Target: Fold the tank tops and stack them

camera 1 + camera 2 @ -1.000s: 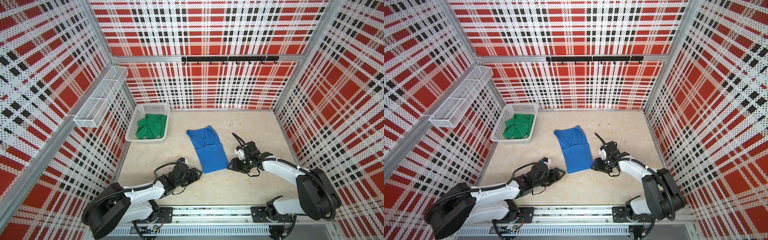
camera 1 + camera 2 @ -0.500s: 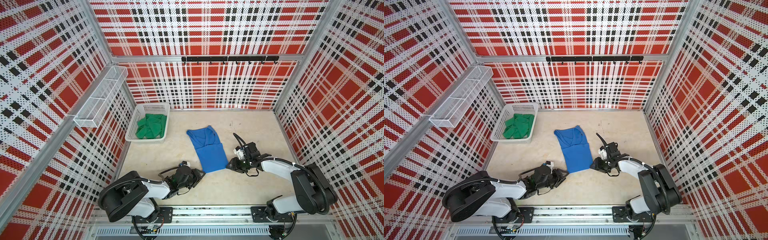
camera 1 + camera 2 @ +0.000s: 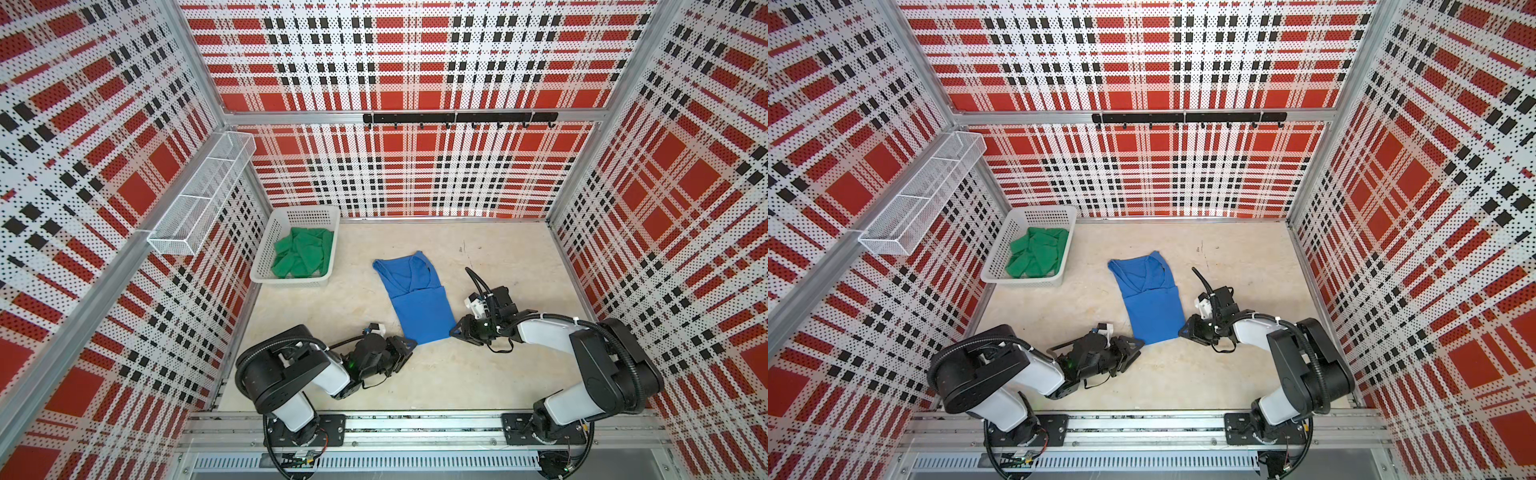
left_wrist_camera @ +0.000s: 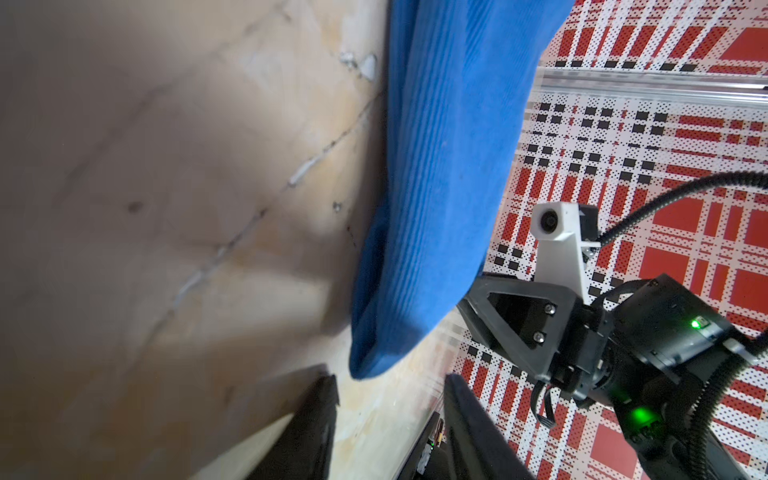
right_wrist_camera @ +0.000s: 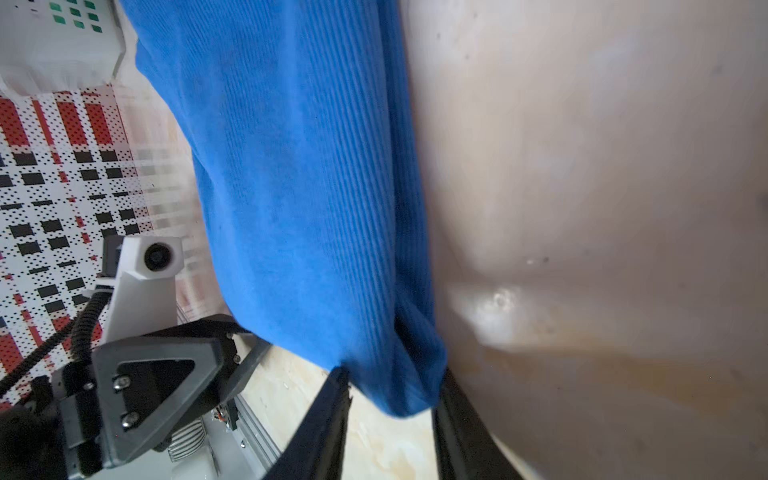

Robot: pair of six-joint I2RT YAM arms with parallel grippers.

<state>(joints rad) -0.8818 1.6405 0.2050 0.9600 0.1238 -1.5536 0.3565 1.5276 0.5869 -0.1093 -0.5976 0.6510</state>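
Note:
The blue tank top (image 3: 419,299) (image 3: 1152,303) lies flat mid-table, folded lengthwise, hem toward the near edge. My left gripper (image 3: 409,345) (image 3: 1138,345) lies low at the hem's near-left corner. In the left wrist view the left gripper (image 4: 390,378) is open, with the blue tank top (image 4: 436,187) ending just beyond its fingertips. My right gripper (image 3: 457,330) (image 3: 1183,330) is at the near-right corner. The right wrist view has the right gripper (image 5: 395,382) with jaws apart and the blue tank top's (image 5: 299,187) corner between them. The green tank top (image 3: 305,253) (image 3: 1040,253) lies crumpled in the basket.
The white perforated basket (image 3: 291,282) (image 3: 1021,281) stands at the back left against the wall. A wire shelf (image 3: 199,199) hangs on the left wall and a black hook rail (image 3: 457,118) on the back wall. Plaid walls enclose the table on three sides.
The left gripper has slid right up to the hem's left corner, its arm folding back. Both grippers' jaws have narrowed. The right gripper has barely moved.

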